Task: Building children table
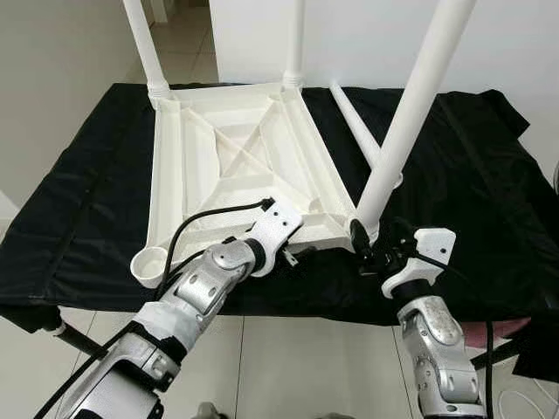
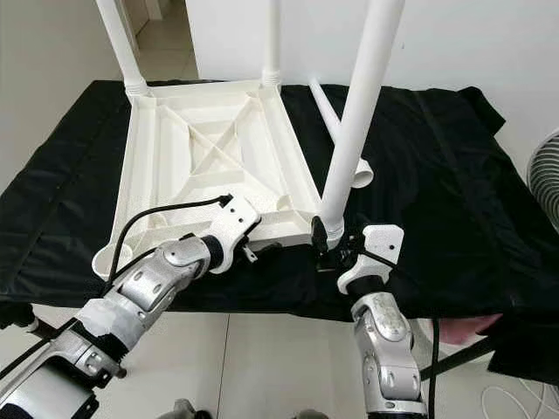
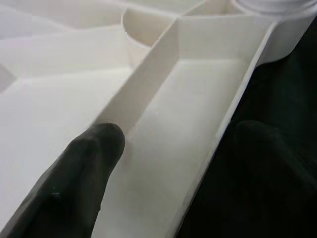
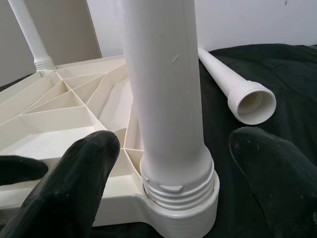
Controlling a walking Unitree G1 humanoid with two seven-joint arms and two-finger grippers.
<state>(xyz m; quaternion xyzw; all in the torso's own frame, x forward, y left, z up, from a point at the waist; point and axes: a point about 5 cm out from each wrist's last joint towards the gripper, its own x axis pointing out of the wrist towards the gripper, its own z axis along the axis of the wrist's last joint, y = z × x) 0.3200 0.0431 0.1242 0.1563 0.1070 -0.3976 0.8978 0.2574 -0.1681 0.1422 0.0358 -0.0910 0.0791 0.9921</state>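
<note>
A white plastic table top (image 1: 227, 148) lies upside down on a black-draped table (image 1: 472, 175). Two legs (image 1: 144, 44) (image 1: 295, 44) stand upright in its far corners. A third leg (image 1: 410, 113) stands upright in the near right corner socket (image 4: 178, 198). My right gripper (image 1: 367, 253) is open, its fingers (image 4: 74, 188) either side of that leg's threaded base with a gap on both sides. A loose leg (image 1: 358, 122) lies on the cloth beside it. My left gripper (image 1: 293, 253) is open astride the top's near rim (image 3: 218, 144), one finger (image 3: 84, 173) inside, the other outside.
The near left corner socket (image 1: 150, 262) holds no leg. The black cloth hangs over the table's front edge (image 1: 306, 305), above a tiled floor (image 1: 297, 367). A fan (image 2: 546, 175) stands at the far right. White walls close off the back.
</note>
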